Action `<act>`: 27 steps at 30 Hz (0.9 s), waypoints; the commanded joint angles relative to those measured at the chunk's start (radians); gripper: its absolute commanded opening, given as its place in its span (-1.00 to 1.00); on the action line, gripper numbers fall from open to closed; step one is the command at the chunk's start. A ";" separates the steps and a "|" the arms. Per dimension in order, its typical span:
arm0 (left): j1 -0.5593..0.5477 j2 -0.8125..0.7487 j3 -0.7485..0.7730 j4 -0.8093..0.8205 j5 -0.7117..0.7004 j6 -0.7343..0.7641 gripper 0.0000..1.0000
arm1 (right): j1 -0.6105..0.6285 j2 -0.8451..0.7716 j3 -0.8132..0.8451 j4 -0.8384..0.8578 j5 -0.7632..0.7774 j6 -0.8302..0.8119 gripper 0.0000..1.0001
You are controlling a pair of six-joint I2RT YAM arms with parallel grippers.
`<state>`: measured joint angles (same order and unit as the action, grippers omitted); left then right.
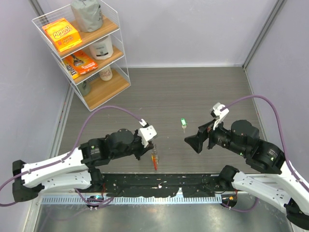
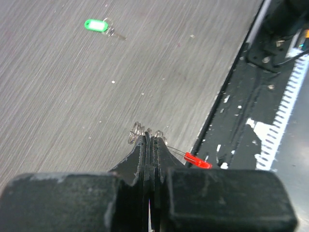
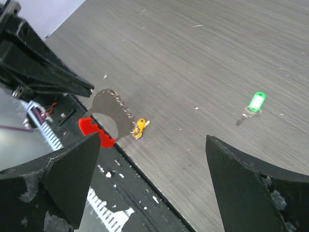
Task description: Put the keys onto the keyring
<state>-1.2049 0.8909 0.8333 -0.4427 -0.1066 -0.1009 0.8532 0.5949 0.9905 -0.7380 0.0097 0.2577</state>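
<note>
Arms both reach inward from the near edge over the grey table (image 1: 193, 92). The left arm lies low and stretched toward the middle, with its left gripper (image 2: 150, 144) pointing mostly sideways to the right and slightly down. Its jaws are pressed together, pinching the silvery part of the keyring (image 3: 114, 109). In the left wrist view, loops of chain bulge out just past the fingertips, and the red crescent hangs off to the side above the black base rail (image 2: 251, 96). The yellow key (image 3: 140, 126) sits right against the keyring's lower edge; whether it is threaded on cannot be told. The right arm bends back over its base, and its right gripper (image 1: 192, 140) faces left toward the other arm. Its jaws are spread wide and hold nothing. The keyring lies beyond its left finger, apart from it, and not between the fingers. The green key (image 1: 183, 122) lies flat on the table on its own, farther back than both grippers, roughly midway between them.
</note>
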 commanded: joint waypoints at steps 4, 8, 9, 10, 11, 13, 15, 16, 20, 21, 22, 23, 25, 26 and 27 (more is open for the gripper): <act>-0.005 -0.142 -0.005 0.064 0.169 -0.052 -1.00 | 0.000 -0.024 0.033 0.055 -0.209 -0.025 0.87; -0.005 -0.199 -0.019 0.105 0.228 -0.074 -1.00 | 0.001 -0.030 0.022 0.098 -0.313 -0.020 0.86; -0.007 -0.207 -0.020 0.113 0.237 -0.077 -1.00 | 0.000 -0.029 0.017 0.104 -0.335 -0.018 0.84; -0.005 -0.211 -0.019 0.116 0.246 -0.082 -1.00 | 0.001 -0.029 0.016 0.114 -0.347 -0.017 0.83; -0.005 -0.216 -0.017 0.119 0.252 -0.085 -1.00 | 0.004 -0.026 0.016 0.120 -0.365 -0.015 0.82; -0.005 -0.222 -0.016 0.125 0.268 -0.094 -1.00 | 0.015 -0.026 0.014 0.132 -0.381 -0.014 0.81; -0.007 -0.227 -0.014 0.130 0.286 -0.103 -1.00 | 0.027 -0.023 0.011 0.140 -0.378 -0.018 0.79; -0.007 -0.231 -0.014 0.139 0.292 -0.108 -1.00 | 0.033 -0.021 0.008 0.140 -0.378 -0.017 0.78; -0.005 -0.251 -0.016 0.159 0.321 -0.121 -1.00 | 0.073 0.000 -0.010 0.172 -0.386 -0.018 0.77; -0.007 -0.256 -0.016 0.163 0.329 -0.125 -1.00 | 0.098 0.008 -0.012 0.175 -0.373 -0.018 0.77; -0.005 -0.259 -0.016 0.168 0.337 -0.128 -1.00 | 0.115 0.012 -0.012 0.173 -0.347 -0.024 0.76; -0.005 -0.260 -0.014 0.170 0.344 -0.131 -1.00 | 0.142 0.023 -0.010 0.173 -0.332 -0.028 0.75; -0.005 -0.265 -0.016 0.179 0.358 -0.140 -1.00 | 0.182 0.035 -0.003 0.178 -0.303 -0.044 0.72; -0.005 -0.265 -0.014 0.182 0.366 -0.141 -1.00 | 0.202 0.040 -0.001 0.178 -0.294 -0.046 0.72; -0.005 -0.267 -0.013 0.185 0.372 -0.146 -1.00 | 0.208 0.049 0.000 0.186 -0.290 -0.055 0.69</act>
<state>-1.2079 0.6399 0.8127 -0.3527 0.2096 -0.2207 1.0126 0.6178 0.9817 -0.6128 -0.3225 0.2359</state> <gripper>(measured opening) 0.034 0.863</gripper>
